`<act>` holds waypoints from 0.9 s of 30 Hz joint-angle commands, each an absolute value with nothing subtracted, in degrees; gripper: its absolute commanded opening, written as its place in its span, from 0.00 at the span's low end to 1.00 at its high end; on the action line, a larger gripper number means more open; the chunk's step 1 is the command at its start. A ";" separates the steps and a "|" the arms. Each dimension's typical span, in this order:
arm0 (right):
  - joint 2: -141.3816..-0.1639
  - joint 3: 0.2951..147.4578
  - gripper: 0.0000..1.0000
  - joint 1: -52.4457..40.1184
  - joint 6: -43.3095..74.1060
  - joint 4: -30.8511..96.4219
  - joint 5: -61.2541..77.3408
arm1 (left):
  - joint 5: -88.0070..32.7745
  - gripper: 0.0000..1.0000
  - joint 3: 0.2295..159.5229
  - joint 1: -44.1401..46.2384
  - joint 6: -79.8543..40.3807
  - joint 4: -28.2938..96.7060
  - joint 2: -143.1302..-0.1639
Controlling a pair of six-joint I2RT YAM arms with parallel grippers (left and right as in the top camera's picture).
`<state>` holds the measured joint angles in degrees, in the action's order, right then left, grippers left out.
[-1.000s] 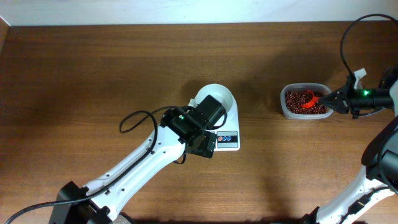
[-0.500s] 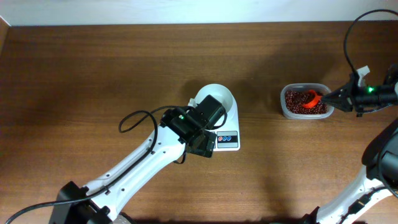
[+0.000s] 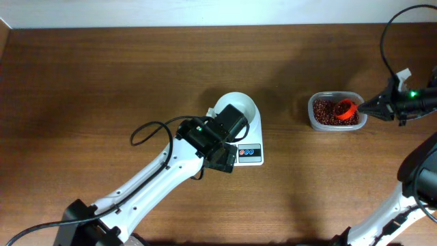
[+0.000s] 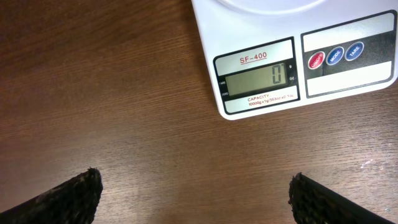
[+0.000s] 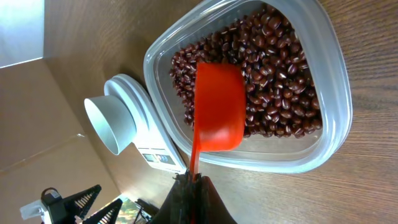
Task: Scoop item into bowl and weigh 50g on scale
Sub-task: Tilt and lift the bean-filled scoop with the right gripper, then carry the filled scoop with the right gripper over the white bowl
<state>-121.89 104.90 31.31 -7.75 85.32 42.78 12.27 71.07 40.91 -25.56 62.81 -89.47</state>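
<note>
The dark red-brown beans [image 3: 329,113] fill a clear plastic tub [image 3: 311,116] at the right. My right gripper [image 3: 372,106] is shut on the handle of an orange-red scoop [image 3: 346,108], whose cup sits over the beans near the tub's right side. The right wrist view shows the scoop [image 5: 217,106], the beans [image 5: 280,81] and the gripper [image 5: 194,182]. The white bowl [image 3: 244,104] stands on the white scale [image 3: 252,152], partly hidden by my left arm. My left gripper [image 4: 196,190] is open and empty over the table just in front of the scale [image 4: 261,37], whose display reads 0.
The bowl [image 5: 112,124] and scale [image 5: 155,152] also show far off in the right wrist view. The left arm [image 3: 164,171] crosses the table from the front left. A black cable [image 3: 147,130] loops beside it. The tub's rim [image 5: 336,124] lies close to the right gripper.
My right gripper has drawn back to the right, and the scoop has shifted toward the tub's right side and turned. The left arm has not moved.
</note>
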 commanded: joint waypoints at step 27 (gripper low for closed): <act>-121.86 109.21 0.04 26.89 -12.23 90.00 47.64 | 12.93 0.99 70.52 40.71 -26.09 62.87 -88.05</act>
